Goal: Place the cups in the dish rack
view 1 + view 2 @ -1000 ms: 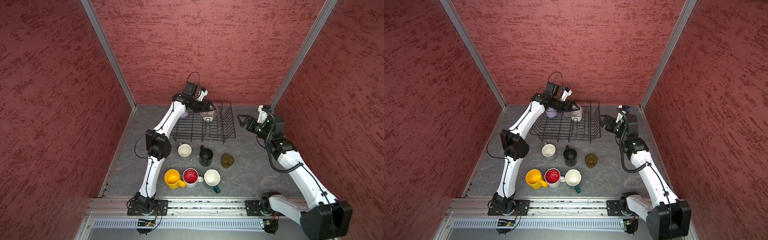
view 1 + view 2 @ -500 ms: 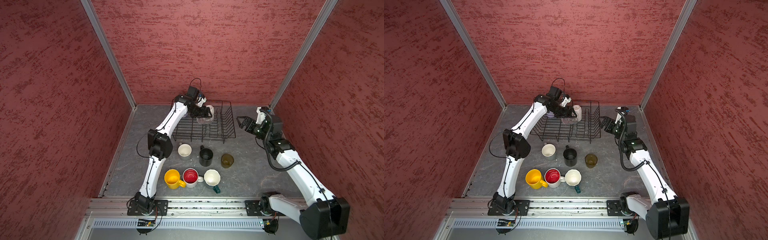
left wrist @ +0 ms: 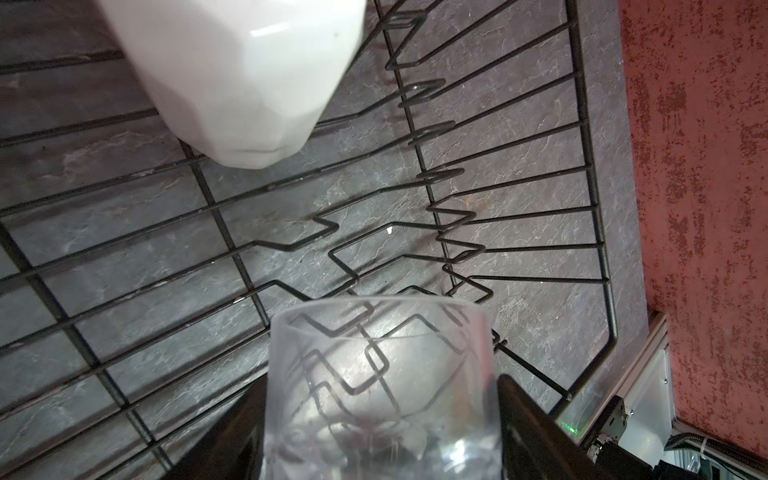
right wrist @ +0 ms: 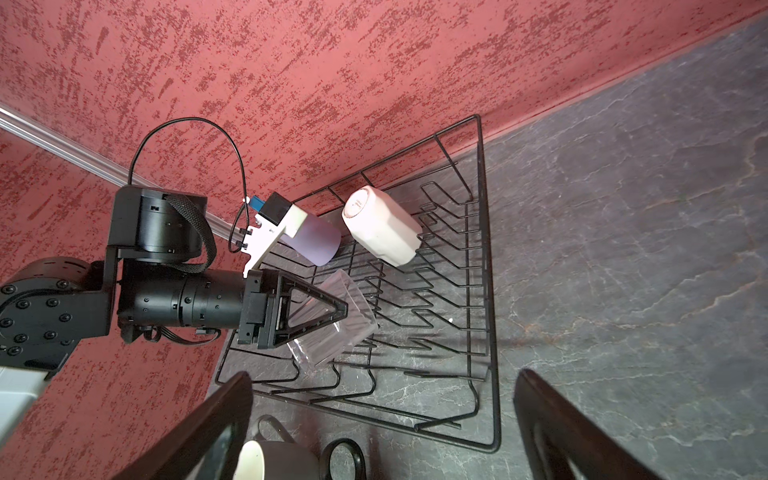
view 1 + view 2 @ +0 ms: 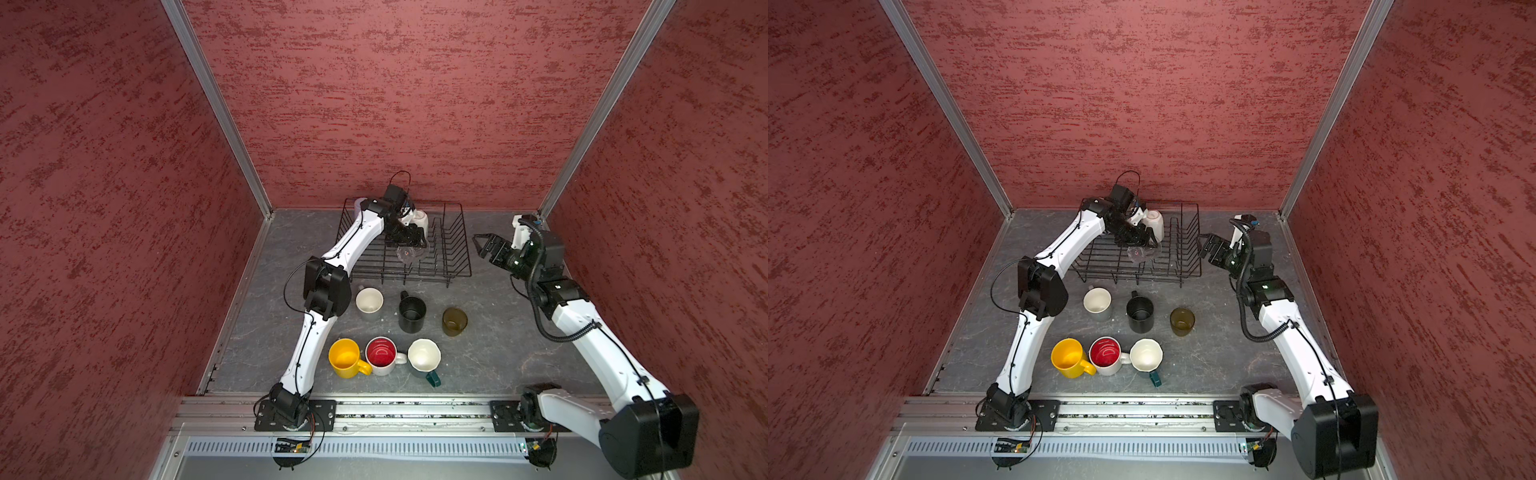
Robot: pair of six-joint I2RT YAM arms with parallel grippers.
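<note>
Inside the rack (image 4: 486, 291), lavender cup (image 4: 316, 243) shows from right wrist, not left.

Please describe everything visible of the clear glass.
The clear glass is a plain transparent tumbler without handle, apparently empty. The left pincer grips its sides and holds it tilted over the floor wires of the dish rack, near the white faceted cup; whether it touches the wires is unclear.

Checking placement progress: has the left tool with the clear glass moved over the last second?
Yes. The left tool, gripping the clear glass, has shifted toward the dish rack's near rim, away from the white faceted cup.
</note>
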